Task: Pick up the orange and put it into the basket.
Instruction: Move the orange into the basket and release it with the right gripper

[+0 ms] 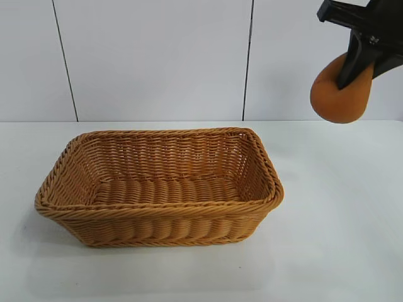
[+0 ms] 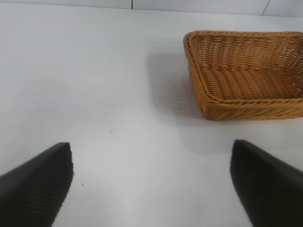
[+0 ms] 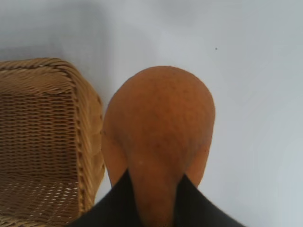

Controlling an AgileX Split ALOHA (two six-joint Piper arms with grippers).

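Observation:
The orange hangs in the air at the upper right of the exterior view, squeezed into a drop shape. My right gripper is shut on the orange, its dark fingers pinching the fruit's upper part. The fruit is above the table, to the right of the basket and higher than its rim. In the right wrist view the basket's corner lies just beside the fruit. The basket holds nothing. My left gripper is open over bare table, with the basket some way ahead of it.
A white table carries the basket, and a white panelled wall stands behind it. Bare table surface stretches around the left gripper.

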